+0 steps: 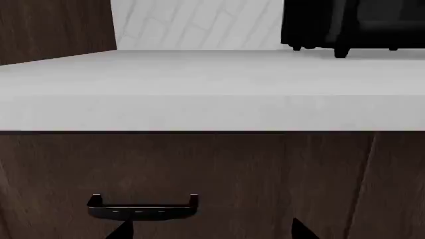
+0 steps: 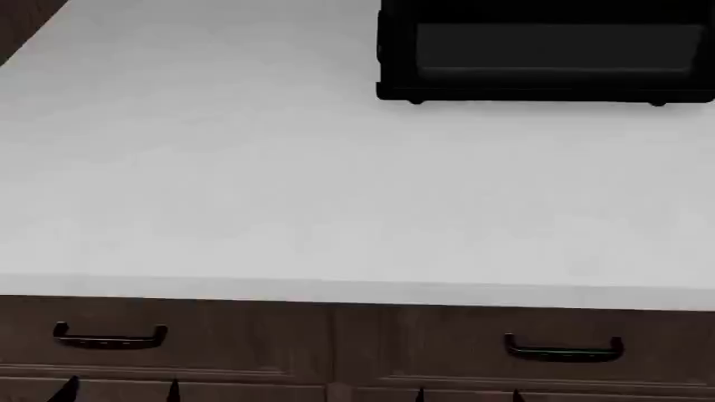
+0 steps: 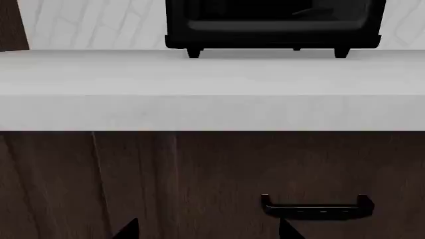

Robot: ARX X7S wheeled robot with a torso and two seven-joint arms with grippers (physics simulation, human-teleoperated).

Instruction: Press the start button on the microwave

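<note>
Nearest the robot, low before the cabinet front, only the dark fingertips of the left gripper and the right gripper enter the head view; each pair stands apart with bare gap between, so the jaws read as wide and hold nothing. Behind them runs the brown wooden drawer front, carrying a left drawer handle and a right drawer handle, both dark curved pulls. Above lies the pale bench, its front edge overhanging the drawers. At the far right rear of the bench stands the microwave, a black box on small round feet, its dark glass door facing the robot; the right wrist view faces it almost squarely. No control panel or start button can be made out in any view. The task appears to be at its opening approach: next, an arm, probably the right, must rise above the bench edge and reach well forward, once the button is located.
</note>
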